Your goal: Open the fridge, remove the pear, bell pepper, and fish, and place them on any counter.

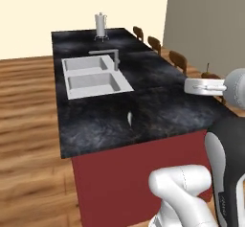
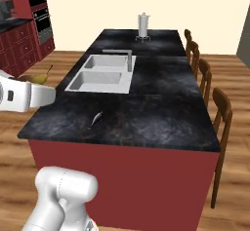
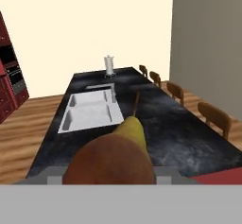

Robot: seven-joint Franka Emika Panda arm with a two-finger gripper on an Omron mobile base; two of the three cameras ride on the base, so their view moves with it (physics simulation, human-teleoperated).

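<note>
Right now I'm carrying the pear [image 3: 113,159] toward the worktop [image 2: 161,113]; the end effector [image 3: 109,180] is closed around it, and in the hand view the fruit bulks large at the bottom, brownish-red at its fat end, yellow-green toward the neck, stem pointing away over the island. From the right base view the pear [image 2: 39,77] peeks out past the white hand, off the near left corner of the island; from the left base view I see its top and stem [image 1: 207,73] above the hand, at the right edge of the stone. I judge it is not yet over the top.

Nearest on the worktop, the fish [image 2: 96,118] already lies on the black stone, a short way in from the near edge and nearer than the sink [image 2: 100,79]. So one item looks delivered, and I count the pear as the second. I cannot see the bell pepper or the fridge from here.

Next, I need to swing the pear in over bare stone, well apart from the fish and short of the sink basins, lower it until it rests, then release. A pear rolls, so I'd set it down on its side, gently. Farther off stand the faucet [image 2: 124,55] and, at the far end, a steel kettle-like pot [image 2: 143,26]; chairs [image 2: 219,118] line the right side.
</note>
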